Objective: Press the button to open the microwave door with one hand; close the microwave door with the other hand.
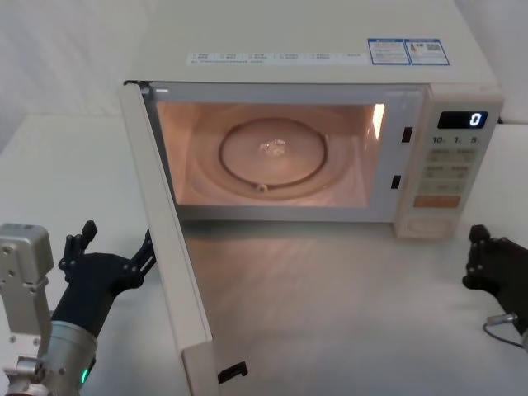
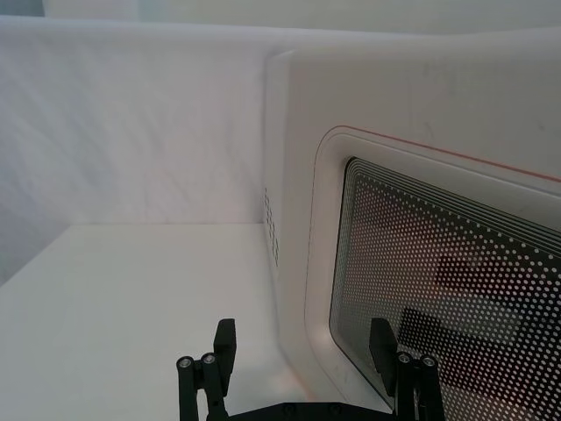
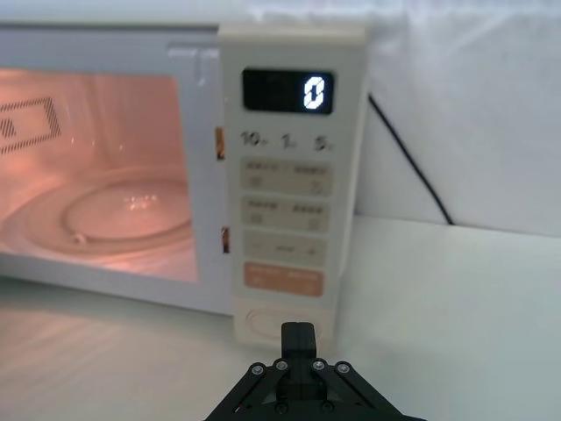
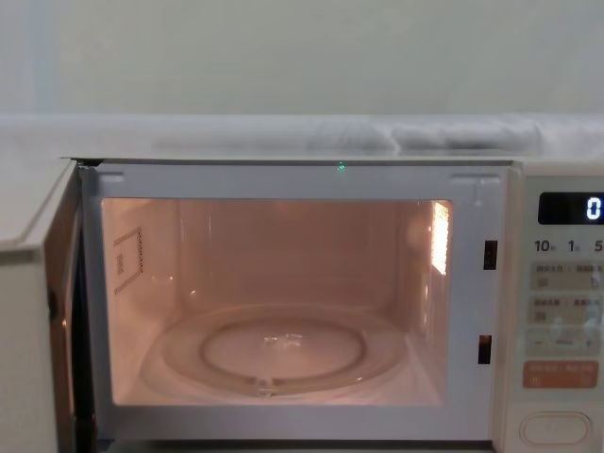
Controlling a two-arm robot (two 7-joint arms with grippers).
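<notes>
The microwave door (image 1: pixel 171 272) stands wide open, swung out toward me on the left, and the lit cavity with its glass turntable (image 4: pixel 274 354) is exposed. My left gripper (image 1: pixel 115 245) is open just left of the door's outer face; in the left wrist view its gripper (image 2: pixel 302 351) sits close to the door (image 2: pixel 421 114) and its dotted dark window (image 2: pixel 438 289). The pill-shaped button (image 3: pixel 260 324) lies at the bottom of the control panel (image 1: pixel 450 173), below the orange key. My right gripper (image 3: pixel 298 338) is shut, a short way back from the button (image 1: pixel 429 223).
The microwave (image 1: pixel 330 33) stands on a white table (image 1: pixel 330 313), with a white backdrop behind. The display (image 3: pixel 289 91) reads 0. A black cable (image 3: pixel 412 167) runs down behind the microwave's right side. Bare tabletop lies in front of the cavity between the two arms.
</notes>
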